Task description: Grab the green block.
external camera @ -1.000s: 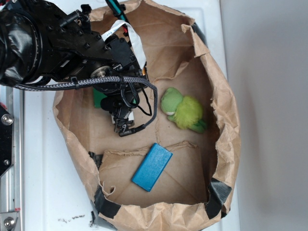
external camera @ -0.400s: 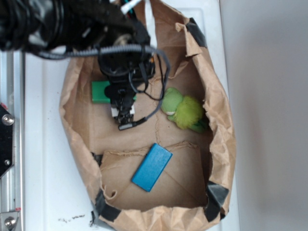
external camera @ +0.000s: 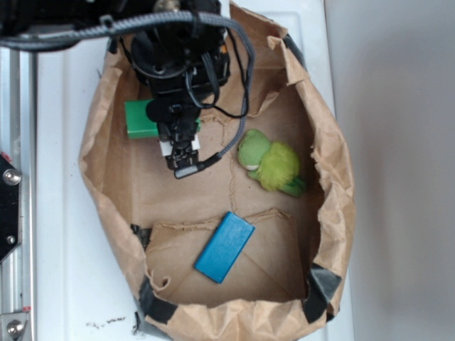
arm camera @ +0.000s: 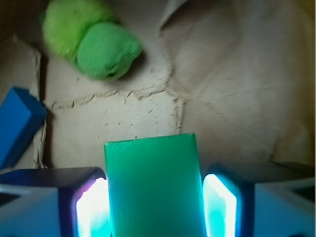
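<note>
In the wrist view the green block (arm camera: 153, 182) stands between my two fingers, its smooth face filling the gap, and both pads press its sides. My gripper (arm camera: 154, 207) is shut on it. From outside, the green block (external camera: 138, 119) sticks out to the left from under the gripper (external camera: 162, 118) at the upper left of the paper bag. The arm hides the block's right part.
A fuzzy yellow-green plush toy (external camera: 269, 162) lies right of the gripper on the bag floor. A blue block (external camera: 225, 246) lies nearer the front. The crumpled brown paper bag wall (external camera: 334, 177) rings everything. A metal rail (external camera: 8, 234) runs along the left edge.
The arm has moved toward the top of the exterior view, and the green block has travelled with it, from the bag's middle left to its upper left.
</note>
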Controlling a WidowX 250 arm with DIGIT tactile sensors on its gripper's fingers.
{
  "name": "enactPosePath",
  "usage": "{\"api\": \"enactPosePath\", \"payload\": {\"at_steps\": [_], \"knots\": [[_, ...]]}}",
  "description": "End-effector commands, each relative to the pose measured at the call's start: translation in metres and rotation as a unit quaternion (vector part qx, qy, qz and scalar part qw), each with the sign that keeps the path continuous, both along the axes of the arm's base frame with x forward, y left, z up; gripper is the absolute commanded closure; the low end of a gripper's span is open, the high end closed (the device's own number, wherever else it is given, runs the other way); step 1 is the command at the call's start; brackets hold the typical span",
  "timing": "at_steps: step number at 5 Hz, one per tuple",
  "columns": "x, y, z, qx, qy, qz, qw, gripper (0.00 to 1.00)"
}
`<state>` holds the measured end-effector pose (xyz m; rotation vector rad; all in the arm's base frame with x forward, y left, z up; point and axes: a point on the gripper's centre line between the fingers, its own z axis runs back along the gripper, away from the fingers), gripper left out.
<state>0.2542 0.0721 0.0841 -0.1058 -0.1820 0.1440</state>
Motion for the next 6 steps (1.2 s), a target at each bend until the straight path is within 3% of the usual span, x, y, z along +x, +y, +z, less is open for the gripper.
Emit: {"api": "enactPosePath", "payload": {"at_steps": [1, 4, 6], "knots": [[0.025, -0.032, 0.053, 0.04, -0.048, -0.008, 0.998, 1.0], [0.025, -0.031, 0.099, 0.03, -0.039, -0.033, 0.998, 1.0], [0.018, -0.039, 0.089, 0.057, -0.057, -0.031, 0.996, 1.0]]}}
